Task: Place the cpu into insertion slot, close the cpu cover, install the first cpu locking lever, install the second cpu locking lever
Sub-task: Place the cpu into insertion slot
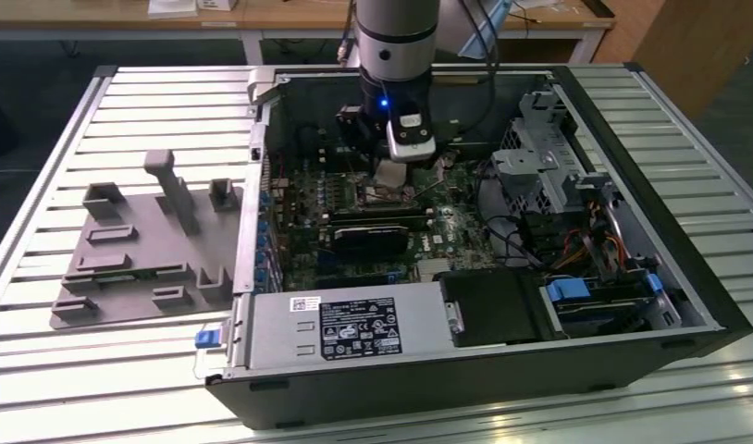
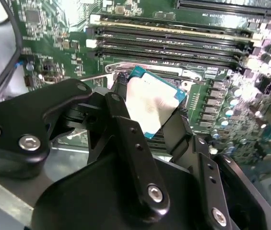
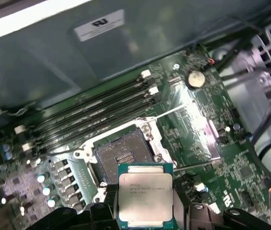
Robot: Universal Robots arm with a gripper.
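Black end effector (image 2: pixel 147 112), closed on opposite edges of cpu (image 3: pixel 146 194), chip held near uncovered insertion slot (image 3: pixel 121 154)

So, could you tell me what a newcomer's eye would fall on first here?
The silvery cpu, held in the jaws close to the bare insertion slot, stands out in both wrist views. In the exterior view, the arm reaches down into the open computer case on the slatted table.

Pincer (image 1: pixel 387 185) low over motherboard (image 1: pixel 305 252) inside open computer case (image 1: pixel 475 388); grey fixture tray (image 1: pixel 117 273) at exterior view's left.
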